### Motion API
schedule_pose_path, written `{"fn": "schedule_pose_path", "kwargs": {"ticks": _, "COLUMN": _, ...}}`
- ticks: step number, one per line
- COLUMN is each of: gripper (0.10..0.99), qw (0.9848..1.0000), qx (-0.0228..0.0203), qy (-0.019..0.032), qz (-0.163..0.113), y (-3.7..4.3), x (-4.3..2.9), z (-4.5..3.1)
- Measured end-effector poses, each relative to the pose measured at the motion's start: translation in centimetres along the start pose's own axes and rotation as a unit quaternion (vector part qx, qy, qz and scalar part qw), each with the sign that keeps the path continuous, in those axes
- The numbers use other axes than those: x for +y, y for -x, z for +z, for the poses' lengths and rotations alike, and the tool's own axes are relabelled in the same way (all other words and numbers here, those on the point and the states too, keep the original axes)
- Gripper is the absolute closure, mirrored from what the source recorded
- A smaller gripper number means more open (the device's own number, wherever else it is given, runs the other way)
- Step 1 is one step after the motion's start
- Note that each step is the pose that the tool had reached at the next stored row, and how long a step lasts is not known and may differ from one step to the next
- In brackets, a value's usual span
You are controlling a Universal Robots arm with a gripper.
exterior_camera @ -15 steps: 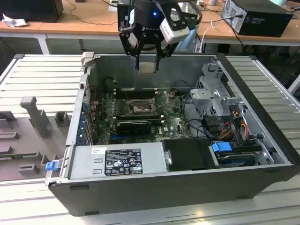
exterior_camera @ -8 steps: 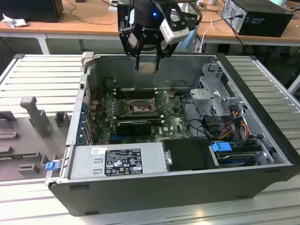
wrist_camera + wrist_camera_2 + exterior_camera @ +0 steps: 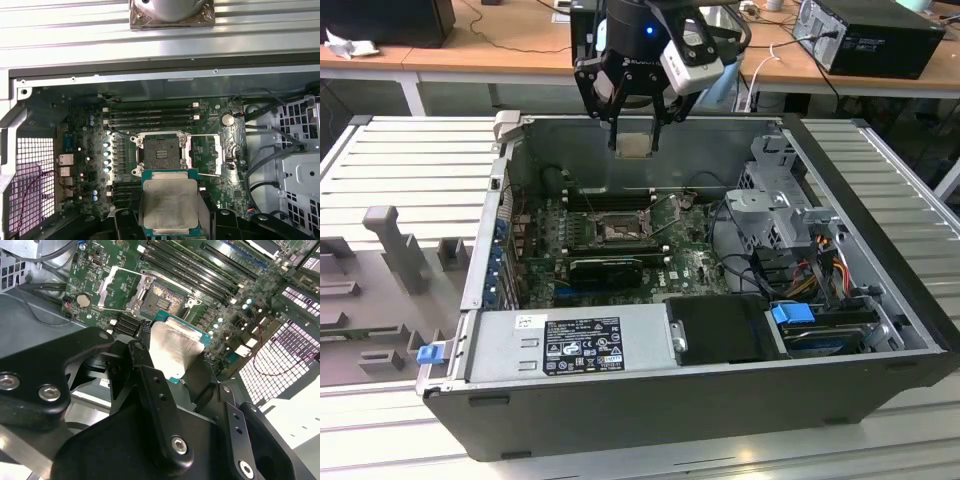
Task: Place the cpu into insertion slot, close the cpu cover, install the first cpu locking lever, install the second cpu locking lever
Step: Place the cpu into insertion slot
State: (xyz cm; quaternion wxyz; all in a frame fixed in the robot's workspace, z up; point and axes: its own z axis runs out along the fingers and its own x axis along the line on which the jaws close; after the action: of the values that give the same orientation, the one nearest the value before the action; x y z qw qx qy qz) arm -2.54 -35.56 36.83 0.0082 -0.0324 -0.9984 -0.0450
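Exterior view: in the upper middle of the frame the claw grips the cpu above the open computer case. The insertion slot lies bare near frame centre.

First wrist view: the cpu cover stands swung open beside the slot.

Second wrist view: black fingers pinch the chip's edges.
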Motion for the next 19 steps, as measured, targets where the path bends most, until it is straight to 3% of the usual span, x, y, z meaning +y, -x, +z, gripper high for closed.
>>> {"fn": "schedule_pose_path", "kwargs": {"ticks": 19, "gripper": 0.561, "qw": 0.9999, "qx": -0.0014, "qy": 0.0003, "qz": 0.016, "y": 0.00, "x": 0.00, "z": 0.00}}
